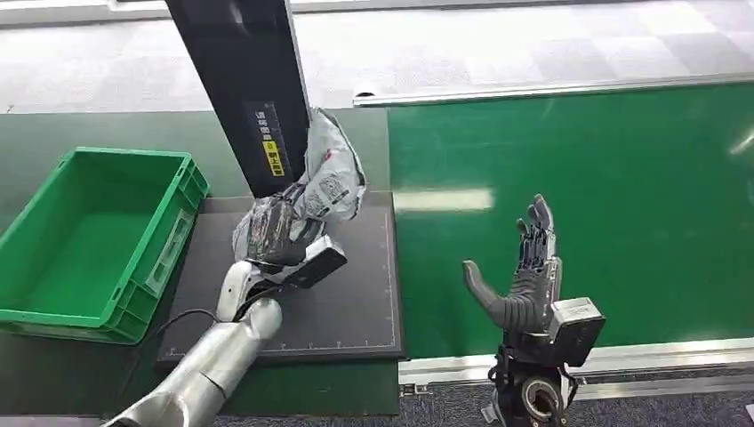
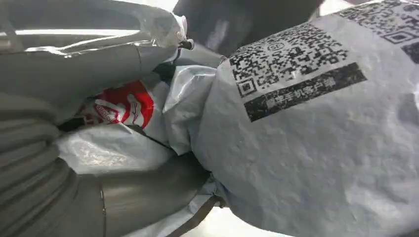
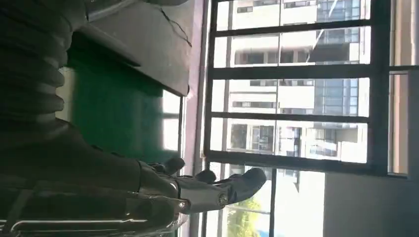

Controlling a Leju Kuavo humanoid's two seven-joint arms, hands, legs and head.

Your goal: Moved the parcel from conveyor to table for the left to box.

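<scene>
The left arm (image 1: 209, 360) reached forward and up, its left hand (image 1: 276, 233) wrapped around the parcel (image 1: 329, 173), fingers pressed into the wrapping. The right hand (image 1: 525, 276) stood upright to its right and well apart, fingers extended, thumb splayed toward the left hand, holding nothing.

head: high, facing down-forward | left wrist: close on parcel (image 2: 306, 148) | right wrist: faces windows (image 3: 296, 98)
</scene>
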